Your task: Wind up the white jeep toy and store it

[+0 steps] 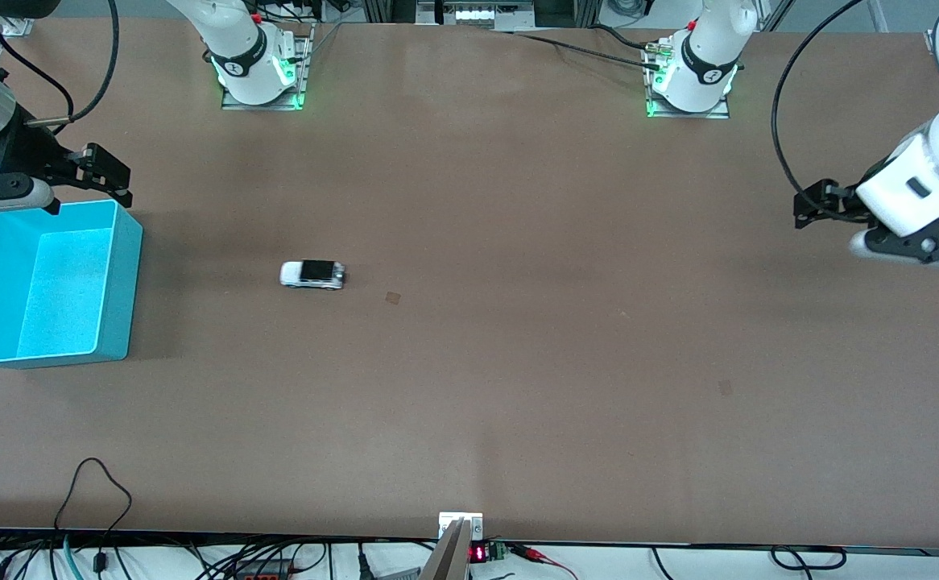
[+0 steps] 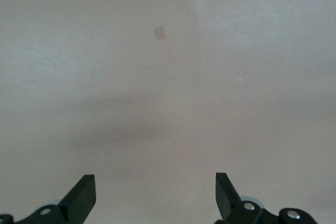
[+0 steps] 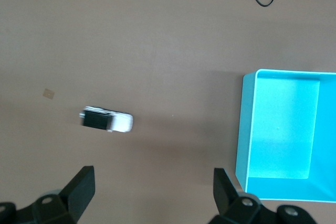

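Observation:
The white jeep toy (image 1: 313,275) stands on the brown table, between the turquoise bin (image 1: 119,282) and the table's middle. It also shows in the right wrist view (image 3: 106,120), beside the bin (image 3: 245,129). The bin is empty and sits at the right arm's end of the table. My right gripper (image 1: 89,193) is open and empty, up over the bin's edge nearest the arm bases; its fingers (image 3: 154,190) frame bare table. My left gripper (image 1: 808,211) is open and empty over the left arm's end of the table, with only bare table between its fingers (image 2: 155,192).
A small tan mark (image 1: 392,297) lies on the table next to the jeep, toward the left arm's end. A black cable loop (image 1: 93,483) lies near the table's front edge, at the right arm's end. The arm bases (image 1: 260,72) stand along the table's back edge.

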`<state>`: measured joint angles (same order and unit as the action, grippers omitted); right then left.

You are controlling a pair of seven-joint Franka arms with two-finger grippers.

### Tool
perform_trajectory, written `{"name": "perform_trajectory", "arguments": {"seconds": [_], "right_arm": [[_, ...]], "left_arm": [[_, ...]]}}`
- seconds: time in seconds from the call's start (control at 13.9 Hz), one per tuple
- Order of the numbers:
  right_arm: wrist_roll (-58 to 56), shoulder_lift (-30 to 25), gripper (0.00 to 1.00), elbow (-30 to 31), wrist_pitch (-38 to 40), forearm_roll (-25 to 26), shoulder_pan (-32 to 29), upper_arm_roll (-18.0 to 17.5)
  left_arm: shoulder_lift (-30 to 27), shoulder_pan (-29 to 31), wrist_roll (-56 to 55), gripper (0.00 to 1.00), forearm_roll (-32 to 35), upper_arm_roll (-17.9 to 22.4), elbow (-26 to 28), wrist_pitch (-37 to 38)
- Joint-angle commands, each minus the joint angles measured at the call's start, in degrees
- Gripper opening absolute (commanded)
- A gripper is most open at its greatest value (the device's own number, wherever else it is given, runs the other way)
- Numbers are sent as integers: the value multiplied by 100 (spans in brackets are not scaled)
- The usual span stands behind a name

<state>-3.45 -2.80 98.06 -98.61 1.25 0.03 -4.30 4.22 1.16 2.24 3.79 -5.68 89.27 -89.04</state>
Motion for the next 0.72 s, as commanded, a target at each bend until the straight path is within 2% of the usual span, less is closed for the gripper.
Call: {"name": "perform_trajectory", "arguments": {"seconds": [0.0,0.14,0.65], "right_arm": [[55,-81,100,-6,88,86,23,-1],[63,-81,100,-6,88,86,23,-1],[55,-46,100,-6,79,86,15,8]], "left_arm": [[-387,-248,-224,100,-115,269,469,-394],[-431,-204,-232,100,-247,278,626,-631],[-651,-405,-241,100,-344,374,768,-641]]}}
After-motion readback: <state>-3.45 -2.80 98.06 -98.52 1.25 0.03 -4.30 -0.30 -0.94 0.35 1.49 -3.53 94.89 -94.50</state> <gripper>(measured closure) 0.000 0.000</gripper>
